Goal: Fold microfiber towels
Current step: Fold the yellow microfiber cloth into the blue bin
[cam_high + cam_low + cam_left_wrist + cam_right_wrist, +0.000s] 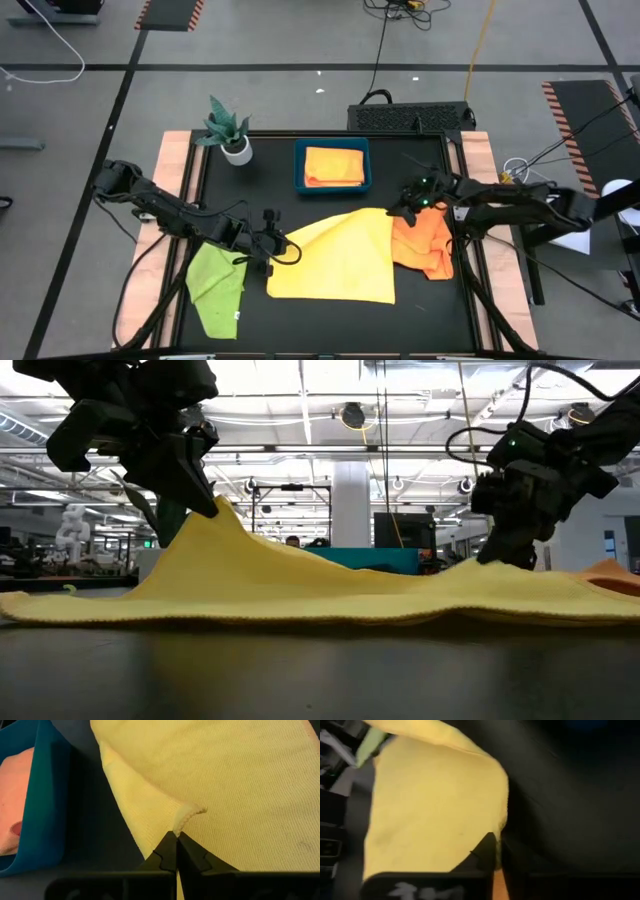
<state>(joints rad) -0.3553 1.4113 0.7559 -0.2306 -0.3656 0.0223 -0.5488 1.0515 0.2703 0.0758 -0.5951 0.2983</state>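
- Yellow microfiber towel [335,260] lies spread across the middle of the black table [330,330], pinched at two of its corners.
- Left pincer [176,836] is clamped tight on the towel's corner nearest the left arm; in the low view that corner is lifted into a peak off the table.
- Right pincer [408,207] is closed on the towel's far corner on the right arm's side; the right wrist view shows its fingers [487,851] pressed together at the yellow edge.
- Between the two grips the cloth sags in a low ridge, its near hem flat on the table.
- Orange towel [428,243] lies crumpled just beside the yellow one, below the right pincer and partly under the yellow edge.
- Lime green towel [217,285] lies by the left arm, just apart from the yellow towel's side.
- Blue tray [332,185] sits behind the yellow towel with a folded orange cloth [334,165] in it.
- Small potted plant [230,132] stands near the table's far left corner, beside the tray.
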